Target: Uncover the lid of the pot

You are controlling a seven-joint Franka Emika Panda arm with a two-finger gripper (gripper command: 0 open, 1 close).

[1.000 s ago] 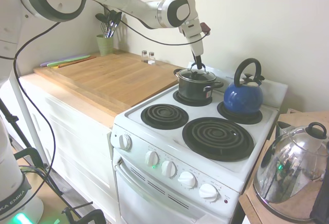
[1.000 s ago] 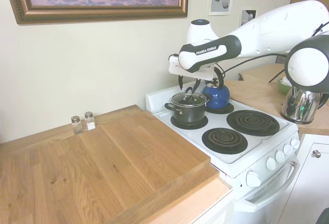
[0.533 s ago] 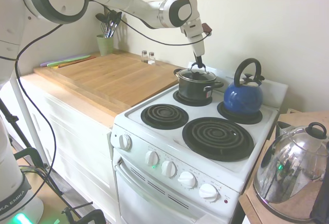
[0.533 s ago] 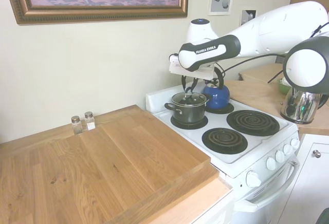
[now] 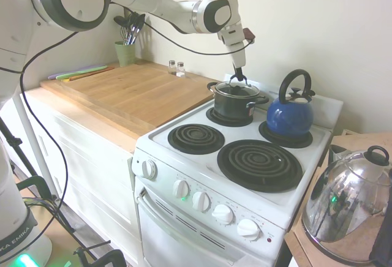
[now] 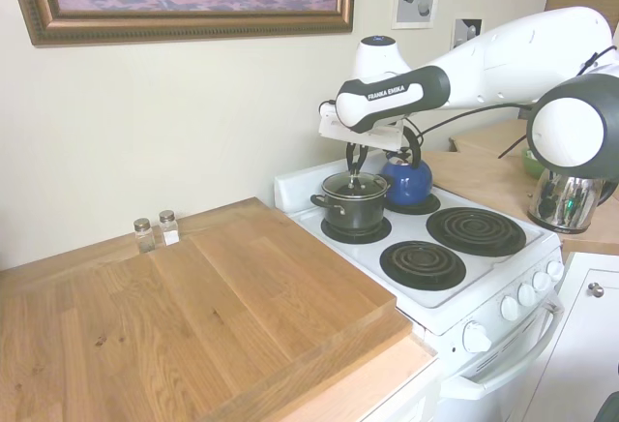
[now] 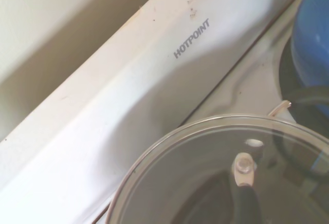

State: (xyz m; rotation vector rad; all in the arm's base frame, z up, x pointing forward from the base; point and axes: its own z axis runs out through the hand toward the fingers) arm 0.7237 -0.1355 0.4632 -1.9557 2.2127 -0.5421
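A small black pot (image 5: 233, 105) (image 6: 353, 211) stands on the stove's back left burner. On it is a clear glass lid (image 5: 236, 89) (image 6: 355, 186) with a metal rim. My gripper (image 5: 237, 78) (image 6: 357, 166) reaches down from above and is shut on the lid's black loop handle. The lid is level with the pot's rim or barely above it; I cannot tell whether there is a gap. The wrist view shows the glass lid (image 7: 216, 178) from close by, with the handle's screw (image 7: 244, 164) and the stove's white back panel (image 7: 154, 75) behind.
A blue kettle (image 5: 290, 115) (image 6: 406, 178) sits on the back right burner, close beside the pot. Two front burners (image 5: 196, 138) (image 5: 260, 165) are bare. A wooden counter (image 5: 135, 89) lies left of the stove, with shakers (image 5: 176, 67). A large silver kettle (image 5: 346, 203) rests at the right.
The gripper has closed on the lid's handle. The pot and kettle have not moved.
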